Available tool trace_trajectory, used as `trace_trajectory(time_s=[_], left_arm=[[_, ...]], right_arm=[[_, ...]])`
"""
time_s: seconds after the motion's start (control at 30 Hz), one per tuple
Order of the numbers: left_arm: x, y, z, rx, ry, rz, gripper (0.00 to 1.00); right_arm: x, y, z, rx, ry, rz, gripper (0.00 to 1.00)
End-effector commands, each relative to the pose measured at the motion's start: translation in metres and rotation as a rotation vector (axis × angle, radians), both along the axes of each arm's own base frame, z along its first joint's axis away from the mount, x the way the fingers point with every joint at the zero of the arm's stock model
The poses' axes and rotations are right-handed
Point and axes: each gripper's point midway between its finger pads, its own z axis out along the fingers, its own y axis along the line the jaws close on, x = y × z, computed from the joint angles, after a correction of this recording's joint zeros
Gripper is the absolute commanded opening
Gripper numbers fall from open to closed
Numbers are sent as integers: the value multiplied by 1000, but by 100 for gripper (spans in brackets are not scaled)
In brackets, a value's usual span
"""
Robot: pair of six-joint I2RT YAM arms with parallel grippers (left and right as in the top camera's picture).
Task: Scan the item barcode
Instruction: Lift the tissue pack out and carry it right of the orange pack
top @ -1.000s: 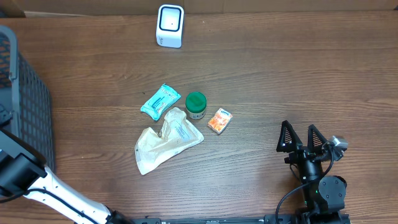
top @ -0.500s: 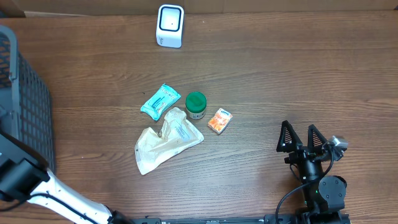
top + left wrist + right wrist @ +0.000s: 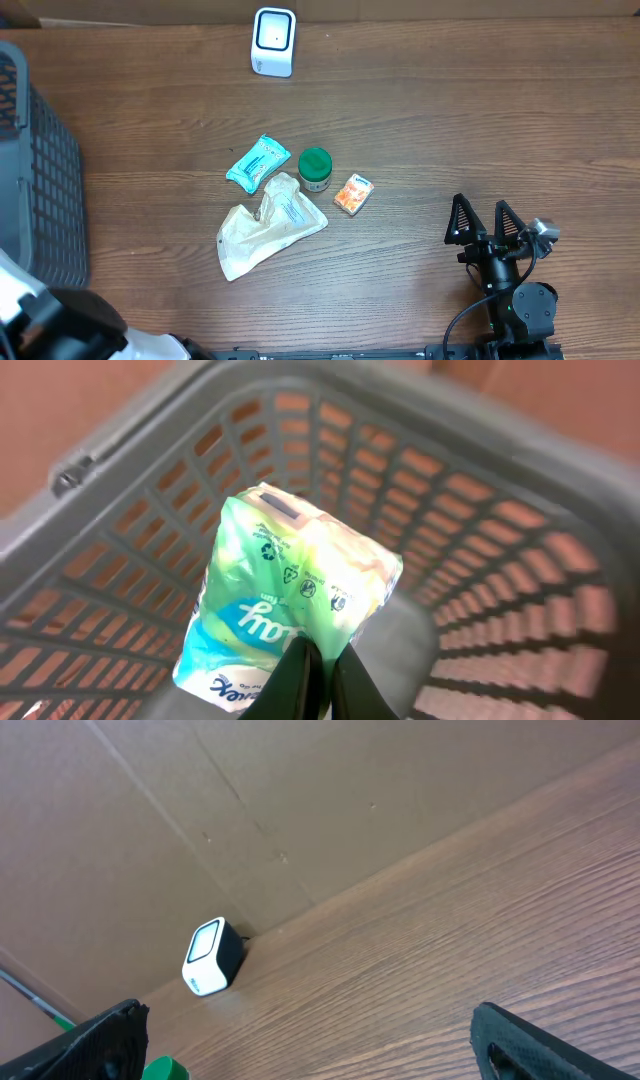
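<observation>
Green packet point(image 3: 290, 585) lengthwise away from left gripper point(image 3: 322, 657)

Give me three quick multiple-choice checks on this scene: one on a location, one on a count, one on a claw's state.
1. Where does the white scanner stand? A) at the table's far edge B) at its near edge C) mid-table
2. How many items lie loose mid-table? A) two B) four C) six
3. The left claw is: A) wide open and empty B) shut on a green-and-white packet C) shut on the scanner
Answers: 1 A, the overhead view shows it by the far edge. 2 B: teal packet, green-lidded jar, orange packet, cream pouch. 3 B, it pinches the packet's edge, with the basket behind.
</observation>
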Motion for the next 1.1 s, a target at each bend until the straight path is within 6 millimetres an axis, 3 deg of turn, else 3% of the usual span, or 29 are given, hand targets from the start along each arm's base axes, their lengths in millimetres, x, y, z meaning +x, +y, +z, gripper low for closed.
trace_trajectory(time_s=[0.0,0.13,0.2,0.23,0.3,0.4,0.43,0.47,0.5,0.63,0.9,1.07], left_arm=[[-2,-60,68,63,-137,-99,4],[1,-127,96,66,-184,-220,4],[8,-175,96,25,-181,-324,4],[10,-189,94,14,-170,-360,4],[18,-234,79,-31,-111,-478,4],[24,-282,56,-83,-19,-604,4],[27,-308,42,-108,37,-674,4],[28,-315,38,-114,52,-693,4],[31,-339,25,-133,104,-756,4],[35,-404,-12,-167,245,-915,4],[40,-501,-68,-177,399,-1120,4],[26,-573,-110,-186,499,-1234,4]], right_arm=[[0,-1,-2,-10,-3,-5,100],[0,-1,-2,-10,-3,-6,100],[0,-1,-2,-10,-3,-5,100],[0,-1,-2,-10,-3,-6,100],[0,-1,-2,-10,-3,-5,100],[0,-1,-2,-10,-3,-5,100],[0,-1,-2,-10,-3,-6,100],[0,-1,-2,-10,-3,-5,100],[0,-1,-2,-10,-3,-6,100],[0,-1,-2,-10,-3,-6,100],[0,-1,-2,-10,-3,-6,100],[0,-1,-2,-10,-3,-5,100]])
